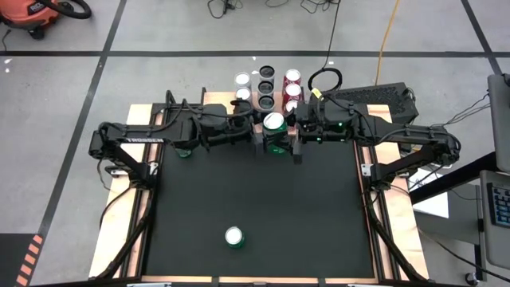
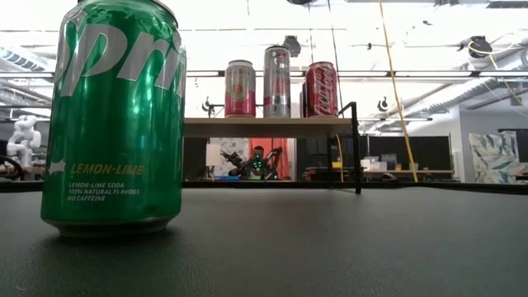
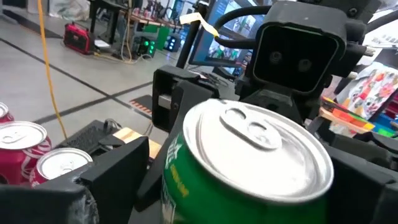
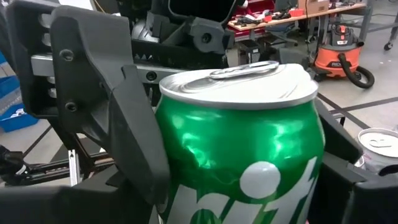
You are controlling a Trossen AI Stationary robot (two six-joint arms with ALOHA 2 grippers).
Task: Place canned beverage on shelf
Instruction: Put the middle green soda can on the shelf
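Nearest the low camera, a green can [image 2: 115, 115] stands upright on the table [image 2: 330, 247], untouched and well apart from both arms. Beyond it in this view, the shelf [image 2: 272, 126] carries a pink can [image 2: 240, 87], a silver can [image 2: 276, 81] and a red can [image 2: 322, 88] in a row along its front edge. In the high view, the shelf top is crowded with cans standing close together. Both arms meet just in front of the shelf on its table side, around a second green can, the held can [image 1: 273, 121]. The left gripper [image 1: 261, 137] approaches it from one side and the right gripper [image 1: 288, 137] from the other. In the left wrist view, the held can's lid sits between the left fingers [image 3: 118, 162], which stand spread and released, with a gap showing at the can's side. In the right wrist view, the right fingers [image 4: 118, 106] are clamped against the held can's wall, so the right gripper is grasping it. Task status, as judged: several cans are already placed, and the held can is beside the shelf but not yet on it. It remains to be lifted over the plank and set down in a free spot. The near green can also remains to be collected.
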